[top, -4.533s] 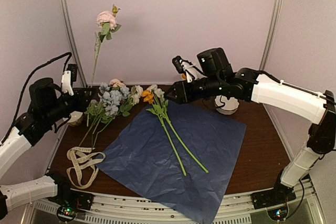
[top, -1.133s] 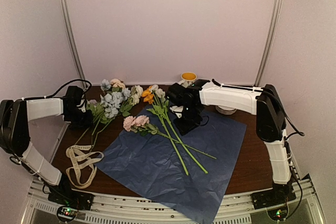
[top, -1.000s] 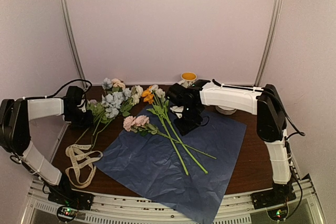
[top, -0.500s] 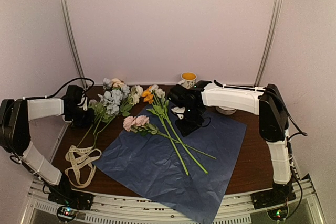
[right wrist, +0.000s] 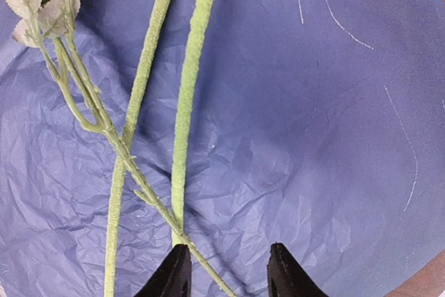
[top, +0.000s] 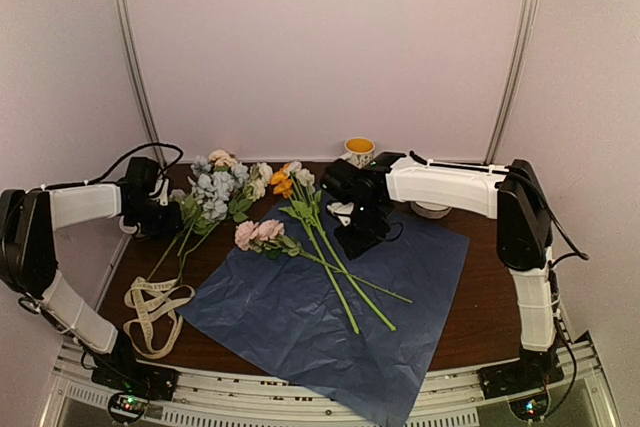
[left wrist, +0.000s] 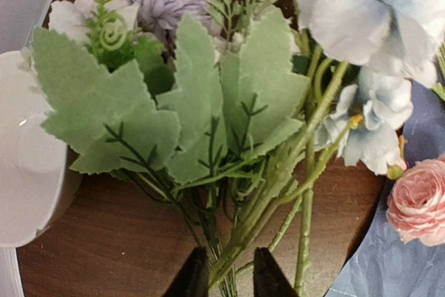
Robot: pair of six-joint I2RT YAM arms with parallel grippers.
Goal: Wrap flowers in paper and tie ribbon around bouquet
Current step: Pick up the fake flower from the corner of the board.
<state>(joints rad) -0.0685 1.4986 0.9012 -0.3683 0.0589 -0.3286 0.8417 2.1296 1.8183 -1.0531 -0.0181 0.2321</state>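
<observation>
Gone from the air is the pink bloom (top: 258, 232). Several seconds ago your left arm held it high at upper left; now it lies on the paper (top: 300, 332), its stalk crossing the two long green stems (top: 345, 287) already there. By my judgement the laying-out is partly done and the wrapping has not begun.

Top view: dark blue paper lies spread flat across the centre and lower right of the frame, on a brown table (top: 495, 297). The remaining flowers (top: 215, 192), mostly pale blue and white, lie at the paper's upper-left corner. Your left gripper (top: 158, 217) has come down to their stalks at the left of the frame. Your right gripper (top: 357, 237) hangs over the paper at centre, barely moved in the last second. The cream ribbon (top: 155, 312) lies looped at lower left.

Left wrist view: serrated green leaves and pale blue blooms fill the frame. The left gripper (left wrist: 229, 277) has its jaws narrowly apart with thin stalks between them. You cannot tell whether they bite.

Right wrist view: the right gripper (right wrist: 226, 273) is spread and holds nothing, above crinkled blue paper and fuzzy green stems.
</observation>
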